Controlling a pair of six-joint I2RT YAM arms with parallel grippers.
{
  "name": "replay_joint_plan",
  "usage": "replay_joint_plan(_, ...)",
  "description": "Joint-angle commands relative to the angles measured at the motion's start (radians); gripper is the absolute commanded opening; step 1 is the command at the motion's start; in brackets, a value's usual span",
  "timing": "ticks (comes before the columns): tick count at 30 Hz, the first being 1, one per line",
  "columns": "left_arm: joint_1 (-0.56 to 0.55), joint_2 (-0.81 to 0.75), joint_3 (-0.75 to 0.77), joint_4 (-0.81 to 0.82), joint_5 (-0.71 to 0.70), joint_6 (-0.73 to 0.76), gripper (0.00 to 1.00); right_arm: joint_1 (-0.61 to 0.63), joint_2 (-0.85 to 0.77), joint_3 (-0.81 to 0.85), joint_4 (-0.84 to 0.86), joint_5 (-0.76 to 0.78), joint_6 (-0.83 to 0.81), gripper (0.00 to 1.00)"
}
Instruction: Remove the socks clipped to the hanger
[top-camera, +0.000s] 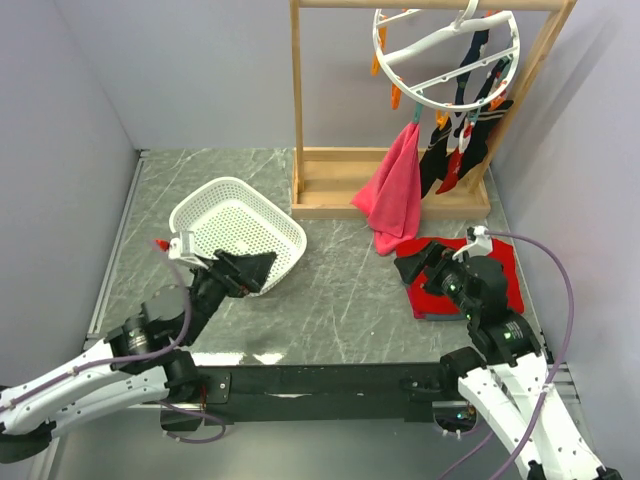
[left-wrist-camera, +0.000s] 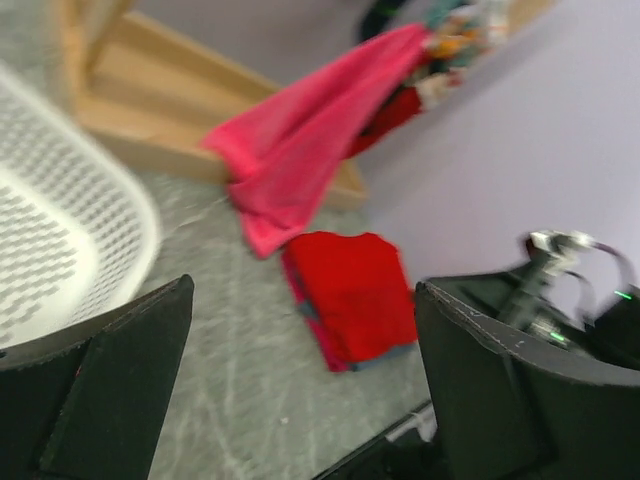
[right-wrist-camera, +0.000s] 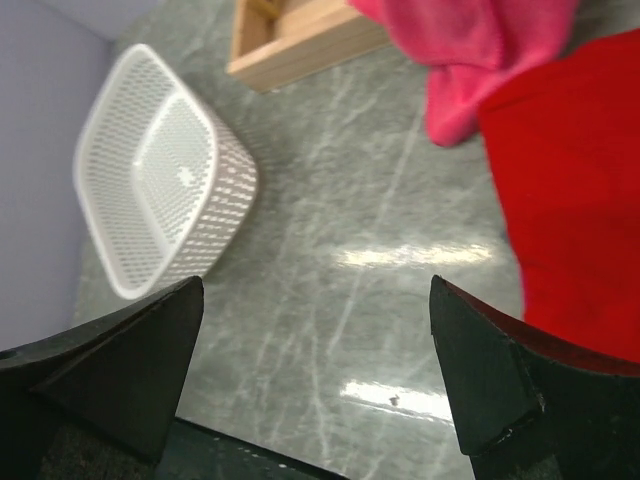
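Observation:
The round white hanger (top-camera: 445, 55) hangs from the wooden rack's top bar at the back right. Several dark socks (top-camera: 462, 140) with red and white accents dangle from its clips, blurred at the top of the left wrist view (left-wrist-camera: 440, 50). My left gripper (top-camera: 243, 272) is open and empty, raised above the near right side of the white basket (top-camera: 235, 232). My right gripper (top-camera: 425, 265) is open and empty above the left part of the folded red cloth (top-camera: 470, 280). Both are clear of the socks.
A pink towel (top-camera: 395, 190) hangs from the hanger down to the rack's base (top-camera: 340, 195); it also shows in the left wrist view (left-wrist-camera: 300, 150). The basket (right-wrist-camera: 160, 170) shows empty in the right wrist view. Pale lavender walls close in left, back and right.

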Motion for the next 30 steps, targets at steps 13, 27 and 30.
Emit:
replay_joint_plan(13, -0.004, 0.016, 0.137, -0.308, -0.064, -0.149, 0.96, -0.007, 0.205, 0.263, -0.168, 0.211, -0.029, 1.0)
replay_joint_plan(27, -0.004, 0.359, 0.276, 0.037, 0.239, 0.168, 0.96, -0.084, 0.552, 0.493, 0.131, 0.098, -0.147, 1.0)
replay_joint_plan(30, -0.004, 0.494, 0.35, 0.062, 0.34, 0.211, 0.96, -0.09, 0.624, 0.54, 0.212, 0.129, -0.197, 0.99)
